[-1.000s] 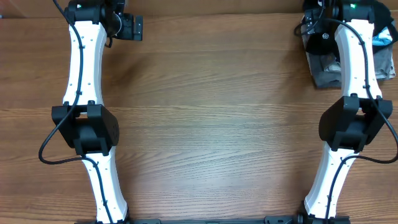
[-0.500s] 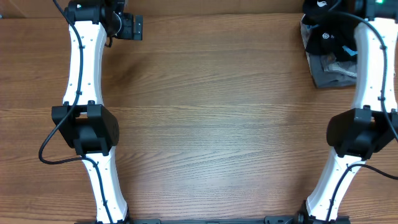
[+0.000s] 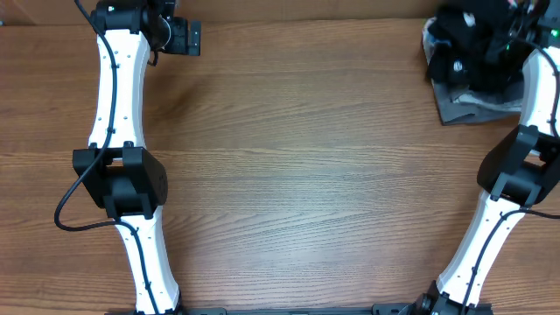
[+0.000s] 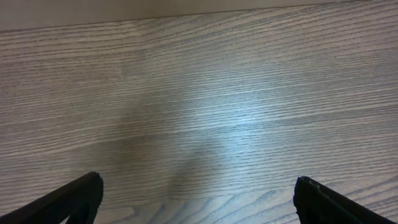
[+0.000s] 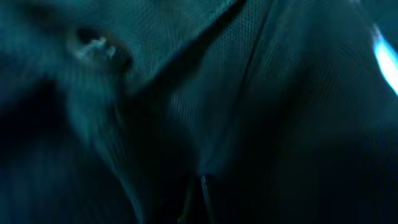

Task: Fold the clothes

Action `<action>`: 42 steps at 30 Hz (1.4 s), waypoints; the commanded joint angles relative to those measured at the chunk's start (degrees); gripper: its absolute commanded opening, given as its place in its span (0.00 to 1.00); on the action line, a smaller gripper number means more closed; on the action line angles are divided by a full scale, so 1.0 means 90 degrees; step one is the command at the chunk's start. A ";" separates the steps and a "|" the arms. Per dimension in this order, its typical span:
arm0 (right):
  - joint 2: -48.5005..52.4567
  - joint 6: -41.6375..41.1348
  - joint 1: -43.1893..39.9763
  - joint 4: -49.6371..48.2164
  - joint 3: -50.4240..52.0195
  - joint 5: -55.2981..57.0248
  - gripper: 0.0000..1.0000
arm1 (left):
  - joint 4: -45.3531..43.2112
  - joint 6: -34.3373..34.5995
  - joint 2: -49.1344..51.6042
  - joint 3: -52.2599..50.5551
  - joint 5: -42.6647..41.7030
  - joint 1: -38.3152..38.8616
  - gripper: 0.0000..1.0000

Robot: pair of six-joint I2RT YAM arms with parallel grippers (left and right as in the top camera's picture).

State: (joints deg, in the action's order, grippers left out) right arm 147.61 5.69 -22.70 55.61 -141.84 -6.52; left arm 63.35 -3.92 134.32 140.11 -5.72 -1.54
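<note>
The black garment (image 3: 461, 54) sits bunched at the far right corner of the wooden table (image 3: 306, 175), heaped on a grey folded garment (image 3: 479, 107). A small white mark shows on the black cloth from overhead, too small to read. A pale smudge in the right wrist view is blurred beyond reading. The right gripper (image 3: 486, 49) is closed on the fabric, which fills its camera, with creases running to the bottom centre. The left gripper (image 4: 199, 200) is at the far left, its jaws wide apart and empty over bare wood.
</note>
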 commanded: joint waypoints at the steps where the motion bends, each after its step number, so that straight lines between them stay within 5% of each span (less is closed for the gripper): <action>1: 0.0724 -0.0352 -0.0146 0.0631 0.0058 -0.0102 0.06 | -0.0036 0.0032 0.0041 -0.0029 -0.0010 -0.0029 1.00; 11: 0.0687 -0.0495 -0.0464 0.1202 -0.0216 -0.1110 0.05 | -0.0044 0.0032 0.0041 -0.0029 -0.0007 -0.0017 1.00; 13: 0.0425 -0.0495 -0.0476 0.1379 -0.0503 -0.1124 0.18 | -0.0044 0.0032 0.0041 -0.0029 -0.0007 -0.0019 1.00; 15: 0.0153 -0.0493 -0.0483 0.1639 -0.0920 -0.1122 0.47 | -0.0046 0.0032 0.0041 -0.0029 -0.0007 -0.0019 1.00; 19: -0.0529 -0.0493 -0.0493 0.2210 -0.2052 -0.1117 0.88 | -0.0044 0.0032 0.0041 -0.0029 -0.0007 -0.0019 1.00; 21: -0.0940 -0.0493 -0.0493 0.2484 -0.2635 -0.1120 1.00 | -0.0044 0.0032 0.0041 -0.0029 -0.0007 -0.0015 1.00; 28: -0.2412 -0.0495 -0.0391 0.3461 -0.3917 -0.1343 1.00 | -0.0046 0.0032 0.0041 -0.0029 -0.0007 -0.0015 1.00; 33: -0.3536 -0.0498 -0.0027 0.4537 -0.4046 -0.2691 1.00 | -0.0044 0.0032 0.0041 -0.0029 -0.0007 -0.0015 1.00; 42: -0.4515 -0.0520 0.0563 0.4435 -0.4041 -0.3359 1.00 | -0.0044 0.0032 0.0041 -0.0029 -0.0007 -0.0015 1.00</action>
State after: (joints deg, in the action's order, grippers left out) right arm 105.95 1.26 -17.89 95.53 -178.98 -34.92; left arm 62.98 -3.92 134.32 140.11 -5.72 -1.54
